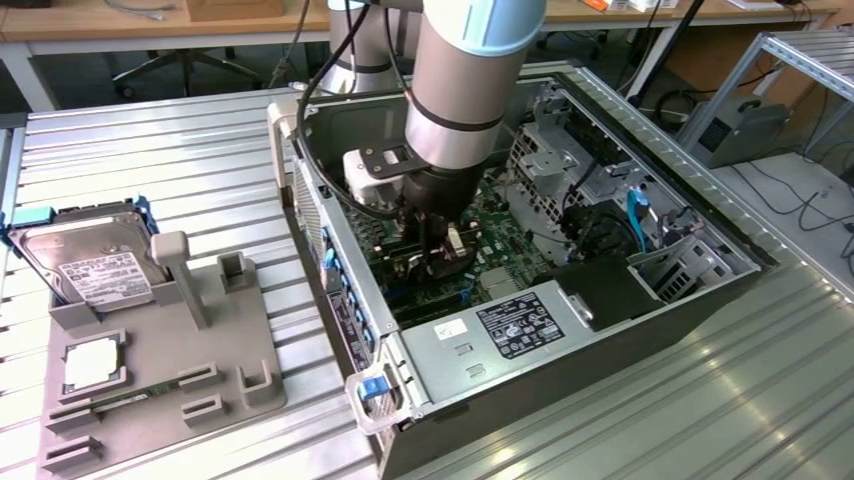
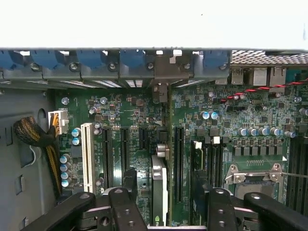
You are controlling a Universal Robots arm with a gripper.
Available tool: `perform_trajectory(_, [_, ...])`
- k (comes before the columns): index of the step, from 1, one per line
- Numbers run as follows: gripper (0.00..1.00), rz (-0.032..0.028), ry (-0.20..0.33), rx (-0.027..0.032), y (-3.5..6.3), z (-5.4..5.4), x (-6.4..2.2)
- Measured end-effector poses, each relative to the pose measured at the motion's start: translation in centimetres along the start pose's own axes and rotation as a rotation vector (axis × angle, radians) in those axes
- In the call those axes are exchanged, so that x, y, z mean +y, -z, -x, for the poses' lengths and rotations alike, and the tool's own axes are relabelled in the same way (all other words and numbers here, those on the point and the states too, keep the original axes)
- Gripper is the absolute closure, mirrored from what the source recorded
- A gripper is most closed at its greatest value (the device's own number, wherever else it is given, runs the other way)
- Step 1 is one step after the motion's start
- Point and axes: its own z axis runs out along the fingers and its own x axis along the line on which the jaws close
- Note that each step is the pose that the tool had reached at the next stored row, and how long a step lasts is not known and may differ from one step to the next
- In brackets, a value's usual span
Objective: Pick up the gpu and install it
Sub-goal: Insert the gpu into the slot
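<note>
One robot arm (image 1: 461, 110) reaches down into an open computer case (image 1: 534, 380) that lies on a metal table (image 1: 160, 150). Its claw (image 1: 447, 262) hangs low over the green board (image 1: 501, 240) inside the case. In the wrist view the claw (image 2: 163, 204) has its two black fingers (image 2: 122, 207) spread apart, one on each side of the gpu (image 2: 159, 190). The fingers do not squeeze the card.

The gpu stands on its thin edge on the green board, in line with the long black slots (image 2: 107, 156), between the white slot (image 2: 87, 156) and the silver chip socket (image 2: 252, 175). I cannot tell if it is pushed all the way in.

Beside the case, on the exterior view's left, sits a grey holder tray (image 1: 200, 370). A silver hard drive (image 1: 87, 265) with a white label rests in the tray, and a thin green memory stick (image 1: 134, 395) lies near the tray's front edge. The words on the drive's label are too small to read.

On the case's metal cover is a black sticker (image 1: 523, 325) with white writing, also too small to read. A small white tag (image 1: 450, 327) sits next to it.
</note>
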Motion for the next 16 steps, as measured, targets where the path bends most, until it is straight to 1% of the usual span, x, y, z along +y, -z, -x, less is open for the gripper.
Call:
perform_trajectory(2, [0.42, 0.0001, 0.0, 0.0002, 0.18, 0.0, 0.0])
perform_trajectory(5, [0.42, 0.0, 0.0, 0.0001, 0.92, 0.1, -0.03])
perform_trajectory(11, [0.42, 0.0, 0.0, 0.0, 3.2, 0.2, -0.1])
perform_trajectory(16, [0.42, 0.0, 0.0, 0.0, 4.81, 0.3, -0.14])
